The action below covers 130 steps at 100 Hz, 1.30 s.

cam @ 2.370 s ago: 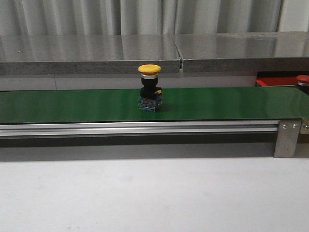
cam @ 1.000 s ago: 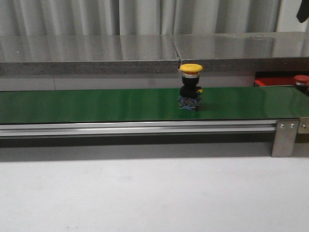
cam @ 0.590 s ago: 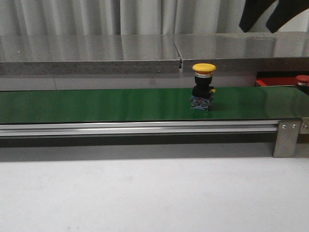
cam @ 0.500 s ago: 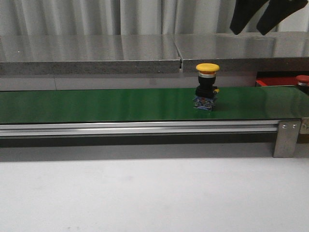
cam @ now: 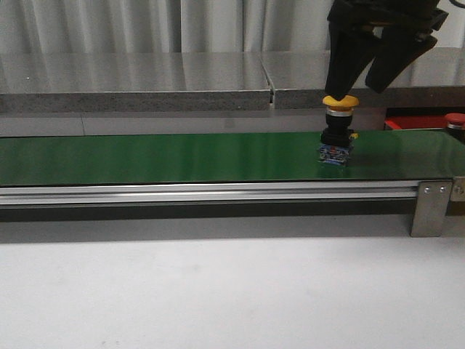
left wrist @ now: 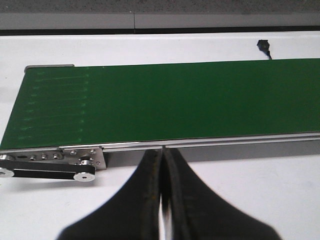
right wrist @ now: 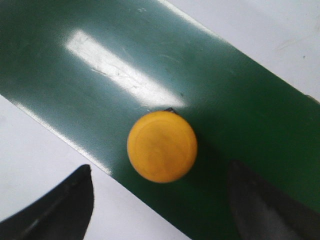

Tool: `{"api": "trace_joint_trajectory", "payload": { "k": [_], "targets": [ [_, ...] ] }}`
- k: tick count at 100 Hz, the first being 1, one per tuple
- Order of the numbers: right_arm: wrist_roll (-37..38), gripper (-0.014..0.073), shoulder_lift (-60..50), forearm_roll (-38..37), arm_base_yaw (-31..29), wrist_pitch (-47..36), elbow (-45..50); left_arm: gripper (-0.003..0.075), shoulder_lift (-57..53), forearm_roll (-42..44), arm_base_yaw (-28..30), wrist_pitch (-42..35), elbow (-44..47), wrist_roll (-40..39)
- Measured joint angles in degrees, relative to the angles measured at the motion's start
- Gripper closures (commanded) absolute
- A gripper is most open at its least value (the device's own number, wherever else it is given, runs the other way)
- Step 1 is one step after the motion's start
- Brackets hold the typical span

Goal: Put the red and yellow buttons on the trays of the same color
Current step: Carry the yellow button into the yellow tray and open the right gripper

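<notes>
From my console, the yellow button [cam: 339, 99] stands upright on the glossy green belt [cam: 182, 156], toward its right end, a smooth domed cap over a black body. My right gripper [cam: 378, 78] hangs just above the yellow button, fingers spread wide and gripping nothing. Behind the belt runs a speckled grey stone shelf [cam: 145, 76]. Past the belt's right end I see a red tray [cam: 414, 122] with a red button [cam: 455, 120] on it. My left gripper [left wrist: 162, 197] sits near the belt's other end, fingers pressed together, empty.
</notes>
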Motion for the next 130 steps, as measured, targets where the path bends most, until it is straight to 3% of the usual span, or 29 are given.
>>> {"api": "trace_joint_trajectory", "payload": {
  "k": [12, 35, 46, 60, 100, 130],
  "targets": [
    [-2.2, 0.0084, 2.6, -0.1, 0.0, -0.5, 0.0, 0.0739, 0.0, 0.0, 0.0, 0.0, 0.0, 0.0],
    [-2.9, 0.0398, 4.3, -1.6, 0.0, -1.8, 0.0, 0.0739, 0.0, 0.0, 0.0, 0.0, 0.0, 0.0],
    [-3.1, 0.0467, 4.3, -2.0, 0.0, -2.3, 0.0, 0.074, 0.0, 0.0, 0.0, 0.0, 0.0, 0.0],
    [0.1, 0.0477, 3.6, -2.0, -0.1, -3.1, 0.0, 0.0739, 0.0, 0.0, 0.0, 0.0, 0.0, 0.0],
    [20.6, 0.0477, -4.3, -7.3, -5.6, -1.0, 0.0, 0.0739, 0.0, 0.0, 0.0, 0.0, 0.0, 0.0],
    [25.3, 0.0477, -6.1, -11.5, -13.1, 2.6, 0.0, 0.0739, 0.0, 0.0, 0.0, 0.0, 0.0, 0.0]
  ]
}}
